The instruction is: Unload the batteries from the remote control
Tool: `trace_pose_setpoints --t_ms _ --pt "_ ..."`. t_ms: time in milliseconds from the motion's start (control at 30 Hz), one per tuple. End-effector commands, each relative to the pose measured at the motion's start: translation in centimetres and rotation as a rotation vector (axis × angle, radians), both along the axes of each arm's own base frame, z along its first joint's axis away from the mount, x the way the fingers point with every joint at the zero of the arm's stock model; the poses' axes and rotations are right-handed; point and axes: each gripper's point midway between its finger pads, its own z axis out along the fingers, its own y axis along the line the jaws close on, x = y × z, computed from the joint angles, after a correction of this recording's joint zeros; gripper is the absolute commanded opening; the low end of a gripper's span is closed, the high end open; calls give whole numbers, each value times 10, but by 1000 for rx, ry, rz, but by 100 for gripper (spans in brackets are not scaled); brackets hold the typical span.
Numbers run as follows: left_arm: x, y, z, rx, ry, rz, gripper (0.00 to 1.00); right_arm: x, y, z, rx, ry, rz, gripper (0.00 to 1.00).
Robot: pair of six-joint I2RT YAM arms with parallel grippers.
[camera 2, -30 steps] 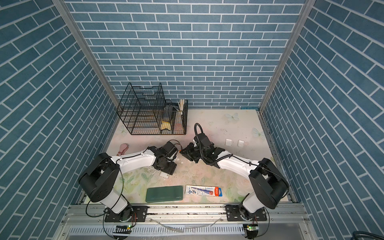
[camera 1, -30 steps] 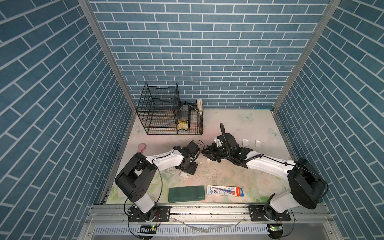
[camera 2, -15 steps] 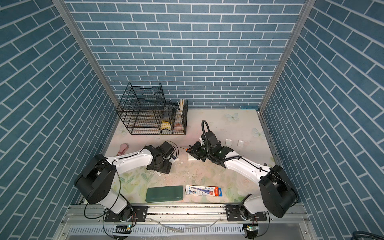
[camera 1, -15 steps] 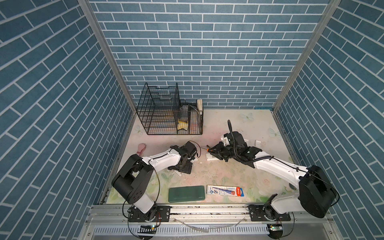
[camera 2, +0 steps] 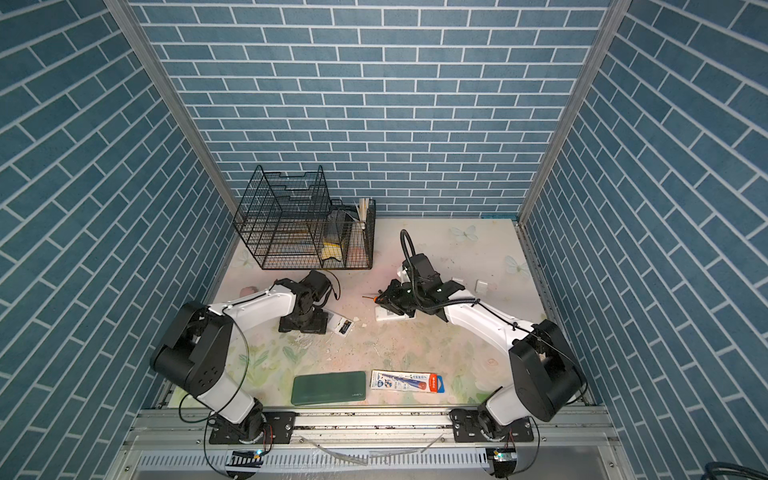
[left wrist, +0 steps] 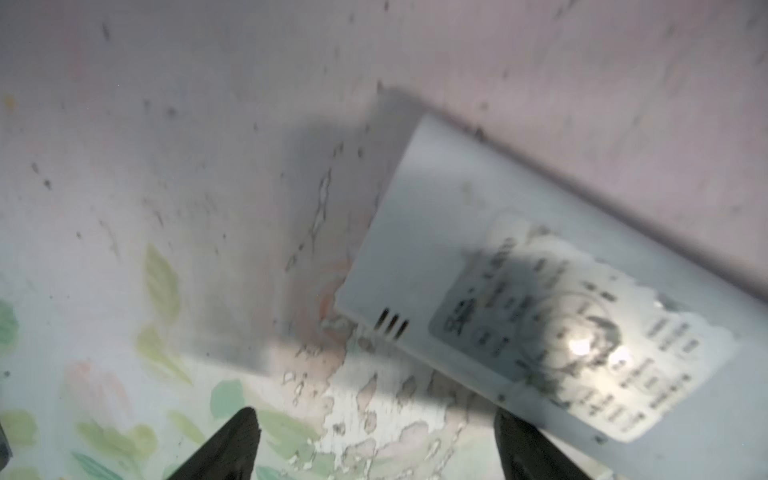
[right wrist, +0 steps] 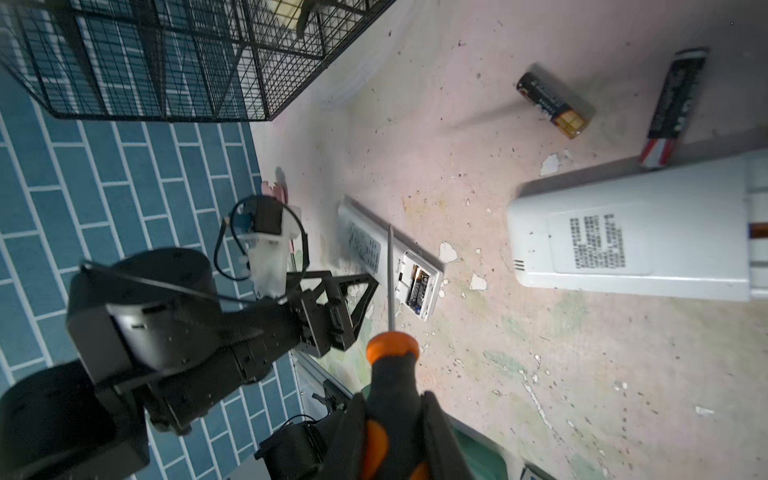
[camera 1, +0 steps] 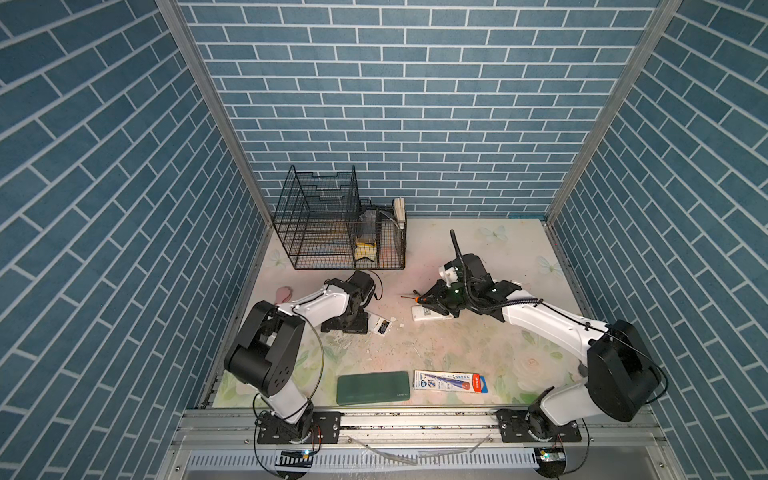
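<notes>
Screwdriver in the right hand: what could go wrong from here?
The left hand is open, so the small white remote with its open battery bay lies unheld; prying with the orange-and-black screwdriver in the right hand may just shove it away. The loose black batteries near the larger white remote could roll if bumped.

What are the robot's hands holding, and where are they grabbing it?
The right gripper grips the screwdriver by its black-and-orange handle. The left gripper is open and holds nothing.
</notes>
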Motion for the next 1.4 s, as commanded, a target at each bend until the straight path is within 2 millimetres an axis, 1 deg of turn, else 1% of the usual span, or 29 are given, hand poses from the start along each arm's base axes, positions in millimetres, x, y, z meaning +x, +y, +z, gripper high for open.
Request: trace_pose_setpoints --t_ms 0,67,167,267,333,433,533,600,733,800,967,1167,1300,1367 --pt "29 -13 2 -55 -40 -21 90 3 7 14 -3 -34 79 0" --pt "37 -20 4 -81 -55 -20 90 2 8 12 -15 -21 97 0" --pt "42 -27 8 -140 -58 -12 89 1 10 11 -19 -11 114 0" --pt "39 -32 19 -174 -56 -2 89 -1 9 10 -32 -2 125 0" --pt "35 -34 30 -211 -60 16 89 -3 7 9 -47 3 134 0" --pt "31 -47 45 -309 -78 32 90 -6 1 9 -78 3 141 0" --pt "36 -60 50 -379 -93 24 89 -12 -5 7 -105 9 145 0" --pt "40 -68 48 -413 -88 10 86 -15 -7 5 -106 17 144 0" --pt "46 -83 34 -453 -38 -16 82 -21 -11 6 -116 16 145 0" --pt "49 -86 28 -455 -22 -22 82 -22 -11 8 -118 10 143 0" --pt "54 -84 17 -403 9 -38 82 -23 -11 10 -120 9 140 0" --pt "49 -86 4 -334 47 -71 81 -26 -8 7 -123 18 152 0" --pt "43 -84 -4 -255 69 -90 79 -28 -4 7 -120 20 156 0" --pt "41 -80 -6 -212 79 -93 76 -29 -1 6 -115 24 157 0"
